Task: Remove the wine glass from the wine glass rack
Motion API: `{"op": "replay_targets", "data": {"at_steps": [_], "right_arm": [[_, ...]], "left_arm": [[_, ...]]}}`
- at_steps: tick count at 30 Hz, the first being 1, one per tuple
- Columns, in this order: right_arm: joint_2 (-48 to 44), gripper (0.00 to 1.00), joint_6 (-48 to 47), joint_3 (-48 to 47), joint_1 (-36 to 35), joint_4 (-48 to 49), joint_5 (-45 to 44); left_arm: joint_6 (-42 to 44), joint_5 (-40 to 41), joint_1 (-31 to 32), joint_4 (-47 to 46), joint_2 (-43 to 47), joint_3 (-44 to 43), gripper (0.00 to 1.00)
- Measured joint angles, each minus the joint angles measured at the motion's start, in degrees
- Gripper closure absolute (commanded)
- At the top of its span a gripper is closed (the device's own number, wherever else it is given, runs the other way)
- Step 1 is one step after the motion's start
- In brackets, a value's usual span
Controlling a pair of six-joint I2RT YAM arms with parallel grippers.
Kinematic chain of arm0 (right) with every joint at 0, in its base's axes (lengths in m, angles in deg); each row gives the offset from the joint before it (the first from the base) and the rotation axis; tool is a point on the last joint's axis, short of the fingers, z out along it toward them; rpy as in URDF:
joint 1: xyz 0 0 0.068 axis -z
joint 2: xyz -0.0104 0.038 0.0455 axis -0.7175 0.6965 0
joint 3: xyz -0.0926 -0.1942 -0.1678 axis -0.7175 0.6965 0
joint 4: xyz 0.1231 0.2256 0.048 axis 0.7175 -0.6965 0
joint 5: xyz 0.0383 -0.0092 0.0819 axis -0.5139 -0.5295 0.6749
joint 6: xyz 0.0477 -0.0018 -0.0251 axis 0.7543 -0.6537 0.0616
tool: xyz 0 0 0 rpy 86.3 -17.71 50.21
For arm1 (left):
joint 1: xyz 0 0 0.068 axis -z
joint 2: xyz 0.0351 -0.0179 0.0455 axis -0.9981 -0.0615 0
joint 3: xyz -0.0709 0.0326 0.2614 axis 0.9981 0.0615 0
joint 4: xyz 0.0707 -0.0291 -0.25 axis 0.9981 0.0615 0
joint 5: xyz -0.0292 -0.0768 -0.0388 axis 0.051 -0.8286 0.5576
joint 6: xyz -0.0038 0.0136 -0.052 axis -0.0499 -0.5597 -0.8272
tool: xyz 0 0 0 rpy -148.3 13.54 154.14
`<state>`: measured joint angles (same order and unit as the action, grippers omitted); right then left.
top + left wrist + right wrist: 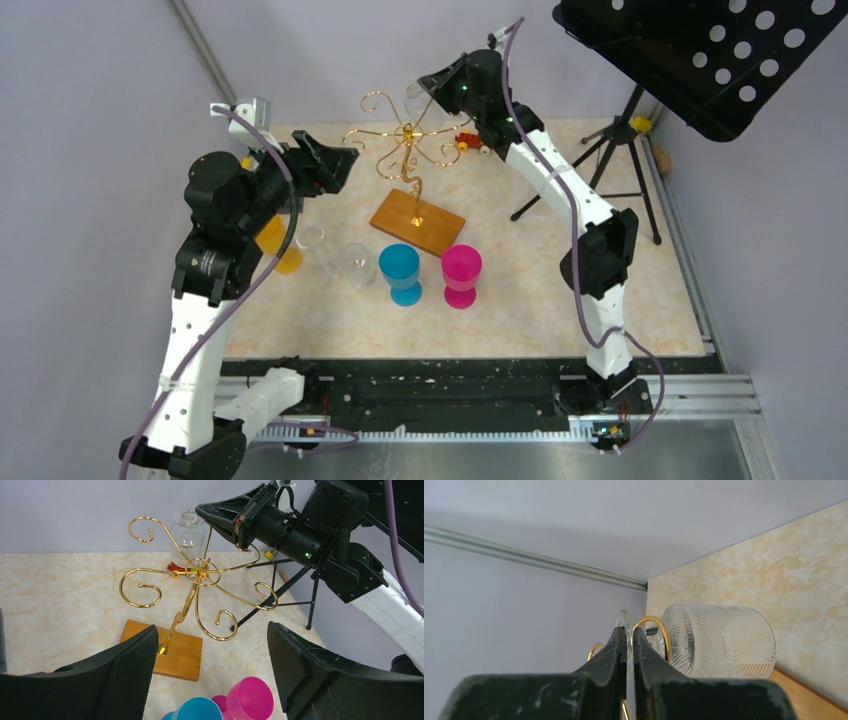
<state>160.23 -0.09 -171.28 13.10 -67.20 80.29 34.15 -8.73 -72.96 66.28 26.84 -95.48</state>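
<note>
The wine glass rack [405, 137] is thin gold wire with curled arms on a wooden base [417, 222], at the back middle of the table. A clear ribbed wine glass [187, 534] hangs upside down from a far arm, its bowl [719, 640] below the wire. My right gripper [626, 636] is shut on the glass's thin round foot, which stands edge-on between the fingers. From above, that gripper [425, 84] sits at the rack's far right. My left gripper [212, 630] is open and holds nothing, hovering left of the rack [200, 575].
A blue cup [400, 270] and a pink cup [461, 272] stand in front of the rack's base. Two clear glasses [357, 263] and an orange cup [282, 255] are to the left. A black music stand [690, 50] on a tripod [620, 150] occupies the right back.
</note>
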Motion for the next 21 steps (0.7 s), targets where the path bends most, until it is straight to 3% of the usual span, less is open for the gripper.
{"op": "replay_targets", "data": {"at_steps": [21], "right_arm": [[-5.31, 1.00, -3.17, 8.28, 0.33, 4.74, -4.07]], "left_arm": [[-0.04, -0.04, 0.00, 0.09, -0.28, 0.00, 0.17]]}}
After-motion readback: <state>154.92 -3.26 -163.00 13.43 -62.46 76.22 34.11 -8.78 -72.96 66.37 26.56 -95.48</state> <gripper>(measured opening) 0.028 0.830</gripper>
